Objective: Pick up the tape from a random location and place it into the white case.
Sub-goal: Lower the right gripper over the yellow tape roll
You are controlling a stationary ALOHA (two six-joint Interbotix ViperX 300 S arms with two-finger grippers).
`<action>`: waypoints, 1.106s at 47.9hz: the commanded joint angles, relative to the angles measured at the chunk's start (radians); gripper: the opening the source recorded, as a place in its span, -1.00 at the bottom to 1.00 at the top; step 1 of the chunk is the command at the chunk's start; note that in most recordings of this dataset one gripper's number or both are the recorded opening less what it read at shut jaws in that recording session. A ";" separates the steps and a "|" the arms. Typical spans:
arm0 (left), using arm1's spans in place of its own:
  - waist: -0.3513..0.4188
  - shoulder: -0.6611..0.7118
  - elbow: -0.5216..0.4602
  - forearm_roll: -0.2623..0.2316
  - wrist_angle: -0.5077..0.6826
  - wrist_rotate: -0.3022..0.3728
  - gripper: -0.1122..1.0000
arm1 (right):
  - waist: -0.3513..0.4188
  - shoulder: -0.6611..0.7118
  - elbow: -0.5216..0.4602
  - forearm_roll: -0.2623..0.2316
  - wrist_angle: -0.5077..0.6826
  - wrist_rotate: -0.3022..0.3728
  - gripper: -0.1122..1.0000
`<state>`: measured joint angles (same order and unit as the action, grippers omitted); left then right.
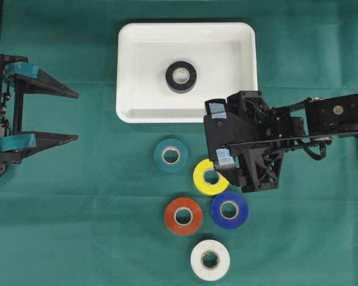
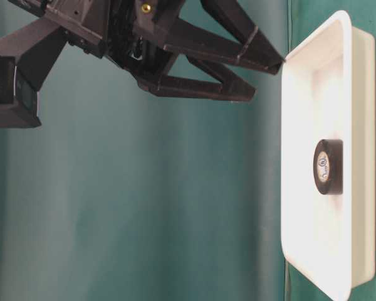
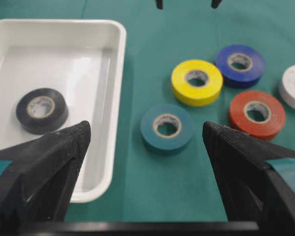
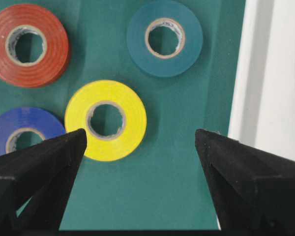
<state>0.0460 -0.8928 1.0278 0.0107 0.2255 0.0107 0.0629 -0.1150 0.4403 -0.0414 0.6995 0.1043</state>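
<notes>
The right gripper (image 1: 221,134) hovers at frame centre above the yellow tape (image 1: 210,176), fingers (image 4: 49,162) spread wide, holding nothing. The left gripper (image 1: 71,116) waits wide open and empty at the left edge. A black tape (image 1: 181,76) lies in the white case (image 1: 131,71) at top centre.

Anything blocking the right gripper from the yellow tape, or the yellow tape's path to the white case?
Nothing visible. The right gripper is open above the yellow tape; only bare cloth lies between it and the white case, which holds one black roll.

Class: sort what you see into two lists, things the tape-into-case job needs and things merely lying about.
Job:
- shallow white plastic case
- black tape roll, already inside
- yellow tape roll, under the open right pincer
- teal, red, blue, white rolls

Lying about:
- green cloth
</notes>
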 commanded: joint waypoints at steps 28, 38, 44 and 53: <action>0.000 0.005 -0.014 -0.002 -0.008 -0.003 0.91 | 0.003 -0.011 -0.025 -0.002 -0.002 0.003 0.85; -0.002 0.005 -0.014 -0.002 -0.008 -0.003 0.91 | 0.003 -0.011 -0.025 -0.002 -0.002 0.003 0.85; 0.000 0.005 -0.014 -0.002 -0.008 -0.003 0.91 | 0.003 -0.009 -0.023 -0.002 -0.008 0.003 0.85; -0.002 0.005 -0.014 -0.002 -0.008 -0.003 0.91 | 0.005 -0.003 -0.017 -0.002 -0.026 0.005 0.85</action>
<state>0.0460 -0.8928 1.0278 0.0123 0.2270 0.0092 0.0644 -0.1150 0.4387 -0.0430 0.6872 0.1058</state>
